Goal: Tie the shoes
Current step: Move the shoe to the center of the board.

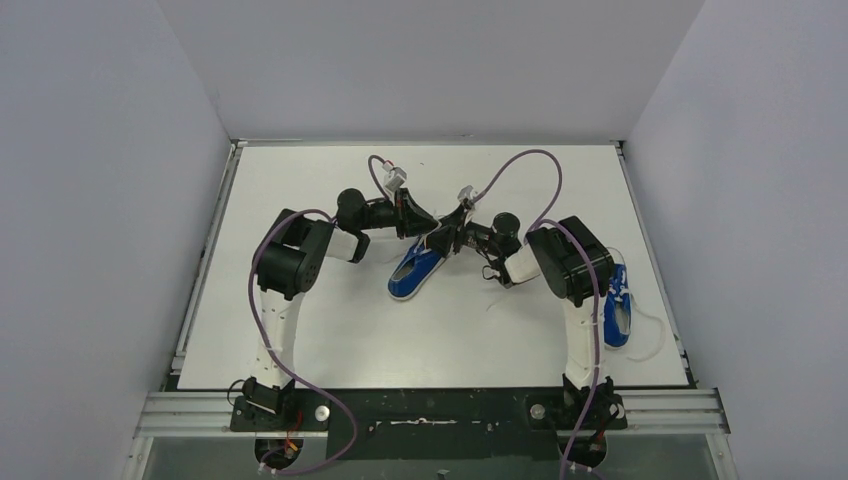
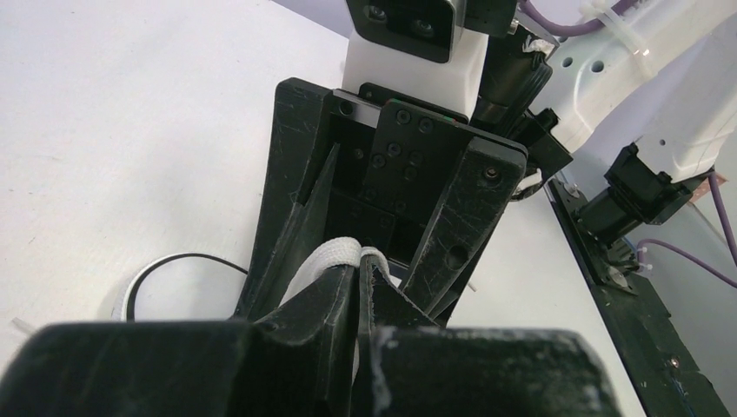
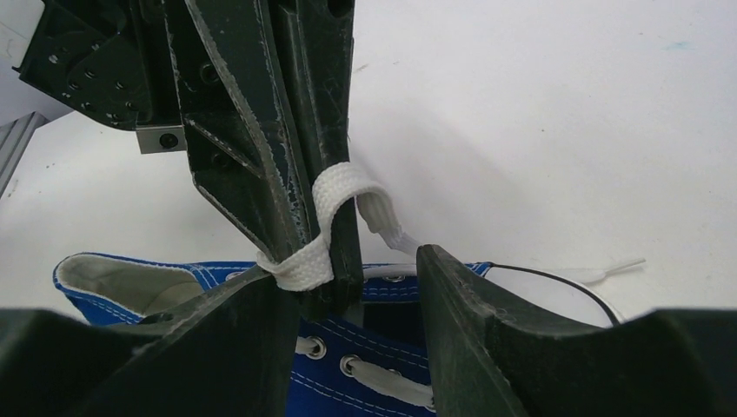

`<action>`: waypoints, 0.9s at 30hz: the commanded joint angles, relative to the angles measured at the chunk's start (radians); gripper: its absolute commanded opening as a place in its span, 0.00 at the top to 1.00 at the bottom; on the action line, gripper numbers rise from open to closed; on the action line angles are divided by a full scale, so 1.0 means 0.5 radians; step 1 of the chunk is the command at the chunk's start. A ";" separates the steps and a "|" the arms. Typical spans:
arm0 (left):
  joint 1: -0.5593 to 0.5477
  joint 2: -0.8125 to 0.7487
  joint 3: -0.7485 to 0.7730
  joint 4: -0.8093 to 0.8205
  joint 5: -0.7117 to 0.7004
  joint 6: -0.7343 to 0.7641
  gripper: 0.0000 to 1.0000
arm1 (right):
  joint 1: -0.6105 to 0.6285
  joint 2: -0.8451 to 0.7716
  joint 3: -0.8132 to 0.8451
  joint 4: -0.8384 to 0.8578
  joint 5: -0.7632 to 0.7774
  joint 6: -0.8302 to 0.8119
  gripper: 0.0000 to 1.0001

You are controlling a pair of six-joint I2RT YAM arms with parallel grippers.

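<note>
On the white table (image 1: 300,330), the left hand (image 2: 361,269) is pinching a flat white lace loop (image 3: 343,187) above the small blue canvas sneaker (image 1: 413,272) at mid-table, while the half-spread right hand (image 3: 348,269) is straddling that loop, probably needing next to clamp and pull.

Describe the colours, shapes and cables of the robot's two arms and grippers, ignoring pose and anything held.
The left arm and right arm have white links between bulky black joint housings; a purple cable loops along each. The left gripper and right gripper are black, with wedge-shaped fingers scuffed by pale scratches.
</note>
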 commanded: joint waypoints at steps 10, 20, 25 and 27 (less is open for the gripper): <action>-0.015 -0.029 0.026 0.117 -0.096 -0.055 1.00 | 0.112 0.102 0.157 0.373 0.307 0.155 0.74; 0.020 -0.110 -0.113 0.117 -0.307 -0.116 1.00 | 0.072 -0.703 -0.077 -1.292 0.968 0.069 1.00; 0.010 -0.136 -0.221 0.120 -0.417 -0.169 1.00 | 0.098 -0.782 0.375 -2.778 1.248 -0.002 1.00; 0.013 -0.139 -0.240 0.123 -0.430 -0.201 1.00 | 0.150 -0.822 0.468 -3.125 1.432 -0.011 1.00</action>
